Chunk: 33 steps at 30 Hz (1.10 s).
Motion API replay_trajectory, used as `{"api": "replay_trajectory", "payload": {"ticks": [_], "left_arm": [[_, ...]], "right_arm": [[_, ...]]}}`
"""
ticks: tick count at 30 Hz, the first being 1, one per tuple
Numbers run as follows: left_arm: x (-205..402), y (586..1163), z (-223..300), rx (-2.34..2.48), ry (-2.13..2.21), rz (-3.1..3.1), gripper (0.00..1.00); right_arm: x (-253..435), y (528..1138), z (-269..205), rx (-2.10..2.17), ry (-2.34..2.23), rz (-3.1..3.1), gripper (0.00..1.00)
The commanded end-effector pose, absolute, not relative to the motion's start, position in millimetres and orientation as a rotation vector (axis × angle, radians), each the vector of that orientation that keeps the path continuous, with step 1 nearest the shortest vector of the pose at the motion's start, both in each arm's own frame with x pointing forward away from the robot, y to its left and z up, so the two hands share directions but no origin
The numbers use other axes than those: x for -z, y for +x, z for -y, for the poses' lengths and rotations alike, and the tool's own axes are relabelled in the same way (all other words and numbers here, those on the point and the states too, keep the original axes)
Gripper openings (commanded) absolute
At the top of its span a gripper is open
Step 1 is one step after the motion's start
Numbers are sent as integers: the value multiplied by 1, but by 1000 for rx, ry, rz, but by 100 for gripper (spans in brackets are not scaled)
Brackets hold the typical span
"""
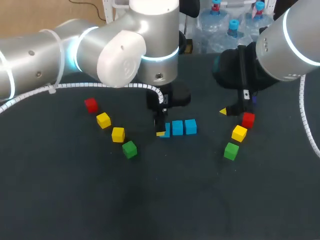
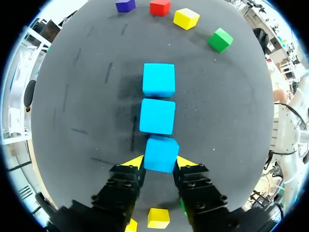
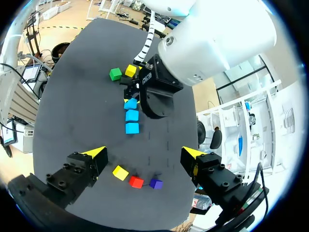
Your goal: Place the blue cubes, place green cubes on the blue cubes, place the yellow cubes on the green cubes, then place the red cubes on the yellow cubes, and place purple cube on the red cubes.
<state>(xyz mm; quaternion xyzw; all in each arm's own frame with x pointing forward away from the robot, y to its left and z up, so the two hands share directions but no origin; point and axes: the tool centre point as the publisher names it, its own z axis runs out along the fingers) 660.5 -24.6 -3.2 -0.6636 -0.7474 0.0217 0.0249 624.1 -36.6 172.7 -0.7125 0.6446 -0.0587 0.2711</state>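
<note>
Three blue cubes lie in a row mid-table. My left gripper (image 2: 160, 162) is shut on the nearest blue cube (image 2: 161, 153) (image 1: 165, 130), a yellow-tipped finger on each side. The other two blue cubes (image 2: 157, 116) (image 2: 159, 79) continue the line ahead of it. Beyond them lie a purple cube (image 2: 125, 5), a red cube (image 2: 160, 7), a yellow cube (image 2: 186, 18) and a green cube (image 2: 220, 39). My right gripper (image 3: 145, 153) hangs wide open and empty above the right-hand red cube (image 3: 136, 181), yellow cube (image 3: 120, 172) and purple cube (image 3: 155, 183).
On the table's left lie a red cube (image 1: 91, 104), two yellow cubes (image 1: 103, 120) (image 1: 118, 134) and a green cube (image 1: 129, 149). On the right a red cube (image 1: 248, 119), a yellow cube (image 1: 239, 133) and a green cube (image 1: 231, 150) form a short line.
</note>
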Motion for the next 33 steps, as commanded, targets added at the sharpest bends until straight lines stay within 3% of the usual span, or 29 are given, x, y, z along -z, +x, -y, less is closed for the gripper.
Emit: {"api": "replay_trajectory", "payload": {"ticks": [1, 6, 7, 9, 11, 12, 14, 18, 20, 21, 33], "left_arm": [[3, 665, 25, -64, -2048, 2308, 3], [3, 666, 25, -63, -2044, 2312, 2], [3, 666, 25, -64, -2044, 2312, 5], [2, 666, 26, -71, -2038, 2319, 26], [2, 666, 26, -79, -2038, 2319, 7], [2, 665, 26, -81, -2039, 2318, 9], [2, 665, 26, -86, -2037, 2319, 23], [2, 665, 25, -81, -2039, 2313, 25], [1, 665, 25, -78, -2039, 2307, 58], [1, 665, 24, -76, -2040, 2306, 100], [1, 666, 25, -101, -2033, 2319, 100]], "right_arm": [[-171, 623, 36, 165, -1912, -1736, 100], [-171, 623, 36, 165, -1912, -1736, 100], [-171, 623, 36, 165, -1912, -1736, 100], [-171, 623, 36, 165, -1912, -1736, 100], [-171, 623, 36, 165, -1912, -1736, 100], [-171, 623, 36, 165, -1912, -1736, 100], [-171, 623, 36, 165, -1912, -1736, 100], [-171, 623, 36, 165, -1912, -1736, 100], [-171, 623, 36, 165, -1912, -1736, 100], [-171, 623, 36, 165, -1912, -1736, 100], [-171, 623, 36, 165, -1912, -1736, 100]]}}
